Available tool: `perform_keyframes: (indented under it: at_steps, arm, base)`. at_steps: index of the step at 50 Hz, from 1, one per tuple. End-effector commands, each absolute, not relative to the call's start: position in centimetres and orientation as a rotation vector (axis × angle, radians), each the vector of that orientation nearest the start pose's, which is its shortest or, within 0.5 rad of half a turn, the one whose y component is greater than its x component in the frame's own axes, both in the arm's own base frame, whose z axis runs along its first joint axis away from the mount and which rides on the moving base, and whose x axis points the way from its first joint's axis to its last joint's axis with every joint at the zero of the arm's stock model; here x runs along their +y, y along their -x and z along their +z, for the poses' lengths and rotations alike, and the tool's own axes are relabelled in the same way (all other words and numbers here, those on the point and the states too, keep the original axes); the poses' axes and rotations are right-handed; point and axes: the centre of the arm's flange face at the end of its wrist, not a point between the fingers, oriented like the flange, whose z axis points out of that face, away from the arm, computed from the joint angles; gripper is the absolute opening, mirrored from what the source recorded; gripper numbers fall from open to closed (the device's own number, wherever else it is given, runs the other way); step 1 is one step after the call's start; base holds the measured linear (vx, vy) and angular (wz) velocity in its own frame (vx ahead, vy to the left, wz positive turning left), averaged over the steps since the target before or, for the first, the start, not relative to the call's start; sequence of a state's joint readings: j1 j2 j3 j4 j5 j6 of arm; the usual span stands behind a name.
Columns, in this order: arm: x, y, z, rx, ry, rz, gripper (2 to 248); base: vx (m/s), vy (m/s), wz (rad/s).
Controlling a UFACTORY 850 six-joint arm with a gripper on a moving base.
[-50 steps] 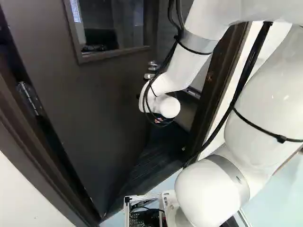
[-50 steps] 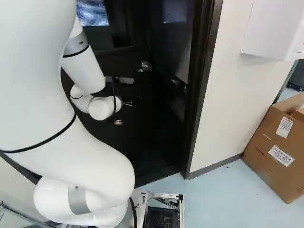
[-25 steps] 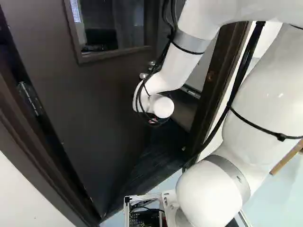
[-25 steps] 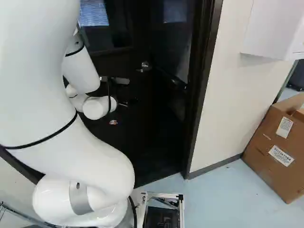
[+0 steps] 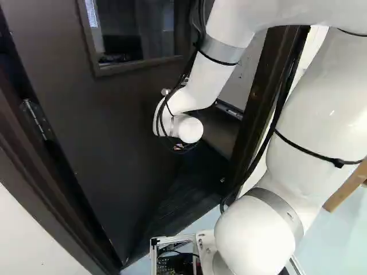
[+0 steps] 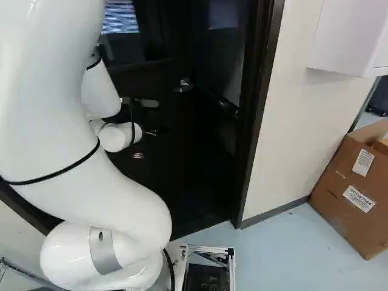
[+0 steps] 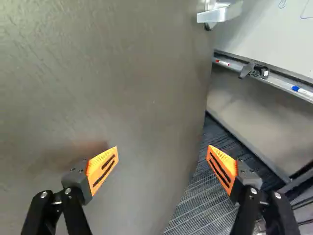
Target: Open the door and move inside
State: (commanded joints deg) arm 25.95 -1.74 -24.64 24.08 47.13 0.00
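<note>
Dark carpet (image 7: 196, 208) is seen beyond the door (image 5: 97, 132), which is partly opened ahead of the arm (image 5: 315, 103); near the door, the gripper (image 7: 163, 148) is spread, empty. Entry is left to be made.

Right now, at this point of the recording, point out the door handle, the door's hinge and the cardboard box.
Door handle (image 7: 220, 13): wrist view, on its silver lever.
Hinge (image 5: 35, 119): left base view, on the middle of its barrel.
Cardboard box (image 6: 341, 187): right base view, on its side.
</note>
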Motion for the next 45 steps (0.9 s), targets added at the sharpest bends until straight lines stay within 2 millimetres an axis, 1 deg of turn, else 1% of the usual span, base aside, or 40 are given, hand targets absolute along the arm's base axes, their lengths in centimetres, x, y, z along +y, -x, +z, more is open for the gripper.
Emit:
perform_keyframes:
  at_steps: [45]
  arm:
    - [21.2, -37.1, 38.7, -0.099, 2.409, -1.613, 247]
  base:
    - [-0.002, -0.002, -0.001]
